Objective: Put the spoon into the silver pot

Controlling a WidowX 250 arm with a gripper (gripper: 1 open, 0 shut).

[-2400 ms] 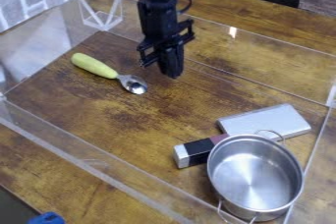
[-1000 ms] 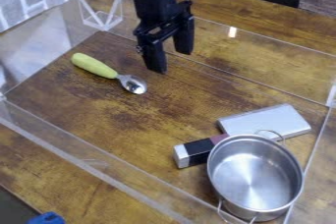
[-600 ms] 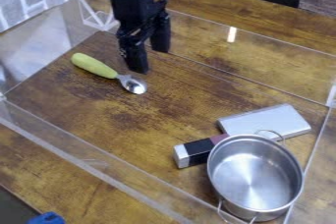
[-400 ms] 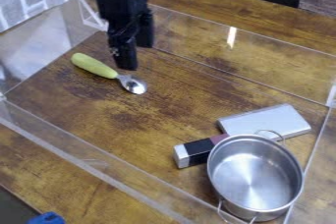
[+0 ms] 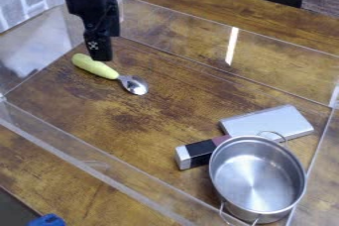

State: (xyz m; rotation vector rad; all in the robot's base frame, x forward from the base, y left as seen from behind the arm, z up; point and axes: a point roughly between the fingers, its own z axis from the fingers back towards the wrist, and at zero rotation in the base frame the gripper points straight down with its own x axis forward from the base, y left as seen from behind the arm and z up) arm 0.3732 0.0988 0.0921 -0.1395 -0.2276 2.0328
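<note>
The spoon (image 5: 109, 73) lies flat on the wooden table at the left, its yellow-green handle pointing up-left and its small metal bowl toward the middle. My black gripper (image 5: 98, 46) hangs just above the handle end, its fingers pointing down and standing open with nothing between them. The silver pot (image 5: 257, 177) stands upright at the lower right, far from the gripper, and nothing shows inside it.
A flat grey slab (image 5: 267, 123) lies just behind the pot, and a small black-and-white block (image 5: 197, 153) rests at the pot's left. Clear plastic walls (image 5: 79, 185) ring the work area. A blue object (image 5: 48, 220) peeks in at the bottom left edge.
My gripper has travelled left across the table, from right of the spoon's bowl to above its handle end. The spoon, pot, slab and block have not moved.
</note>
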